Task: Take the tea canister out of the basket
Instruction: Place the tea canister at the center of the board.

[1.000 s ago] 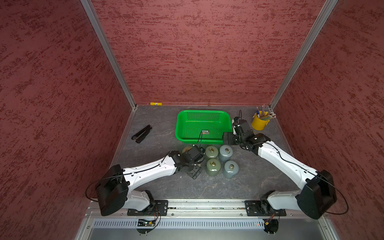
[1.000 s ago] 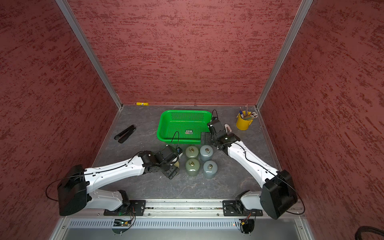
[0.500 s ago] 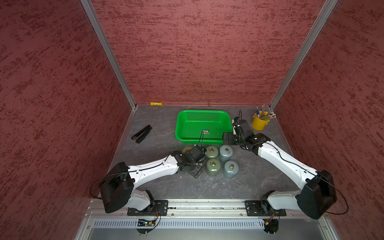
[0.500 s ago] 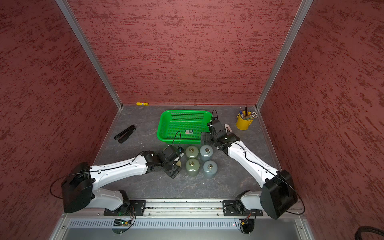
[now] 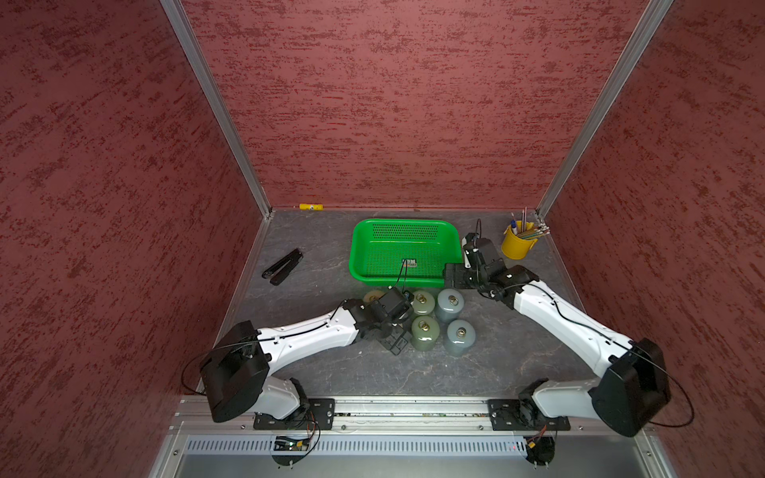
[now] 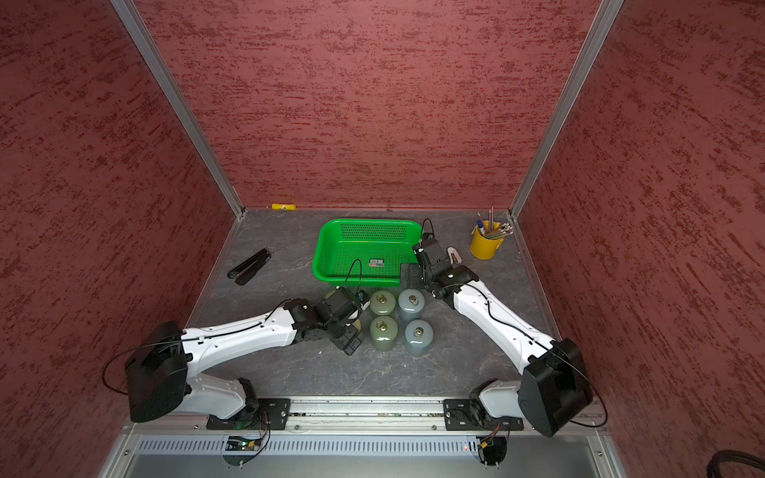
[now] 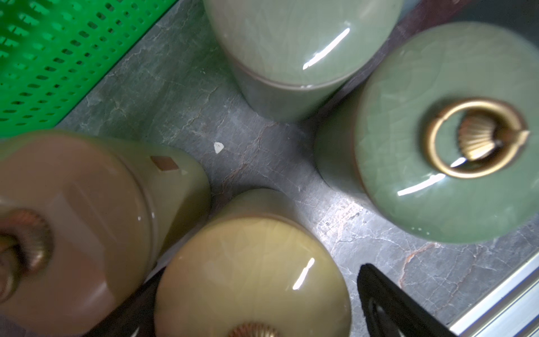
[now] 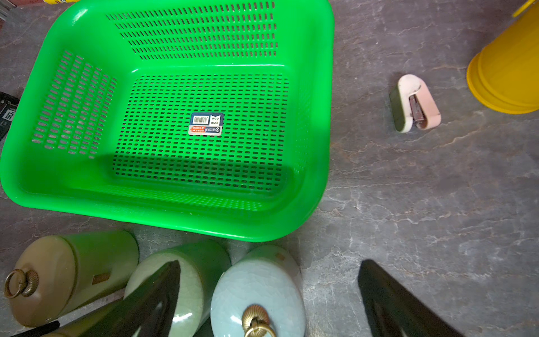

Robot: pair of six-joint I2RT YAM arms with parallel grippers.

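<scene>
Hiding much of 2 tea canisters (image 5: 374, 296), the left arm (image 5: 314, 335) overlaps them.

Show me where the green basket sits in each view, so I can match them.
Top view: basket near picture centre.
Top view: basket slightly left of centre.
Left wrist: only a corner, picture's upper left.
Right wrist: fills the upper left.
Landmark: olive canister beside its near rim.

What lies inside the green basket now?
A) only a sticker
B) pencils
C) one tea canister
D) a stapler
A: in the right wrist view the green basket holds only the sticker on its mesh floor; the tea canisters stand outside it.
</scene>
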